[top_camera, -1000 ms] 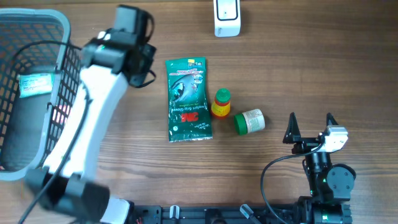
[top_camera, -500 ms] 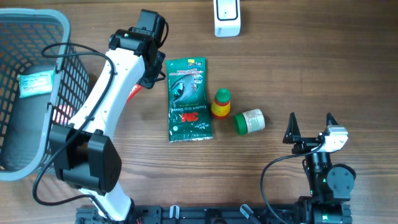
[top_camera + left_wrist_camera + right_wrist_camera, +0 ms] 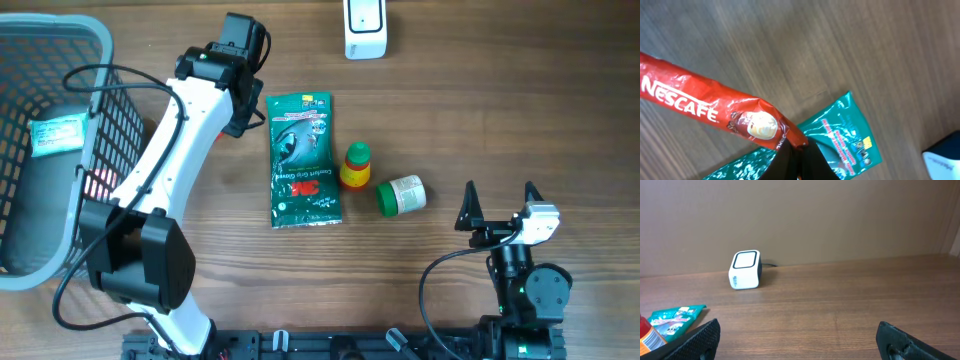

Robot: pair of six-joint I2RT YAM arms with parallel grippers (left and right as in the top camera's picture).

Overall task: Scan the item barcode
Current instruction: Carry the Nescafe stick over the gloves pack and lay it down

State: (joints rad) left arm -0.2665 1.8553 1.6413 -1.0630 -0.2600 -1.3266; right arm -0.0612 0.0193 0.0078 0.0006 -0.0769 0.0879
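Note:
A long red Nescafe sachet hangs over the table, pinched at one end by my left gripper, which is shut on it. No barcode shows on the side of the sachet that I can see. In the overhead view my left gripper is just left of the green 3M packet, and the arm hides the sachet. The white scanner stands at the table's far edge and also shows in the right wrist view as a scanner facing me. My right gripper rests open and empty at the front right.
A grey wire basket holding a labelled item stands at the far left. Right of the green packet are a yellow-red bottle with a green cap and a small white jar with a green lid.
My left arm has come down a little beside the green packet, with the sachet in its grip. Over the last half second it barely moved. The right arm stayed still.

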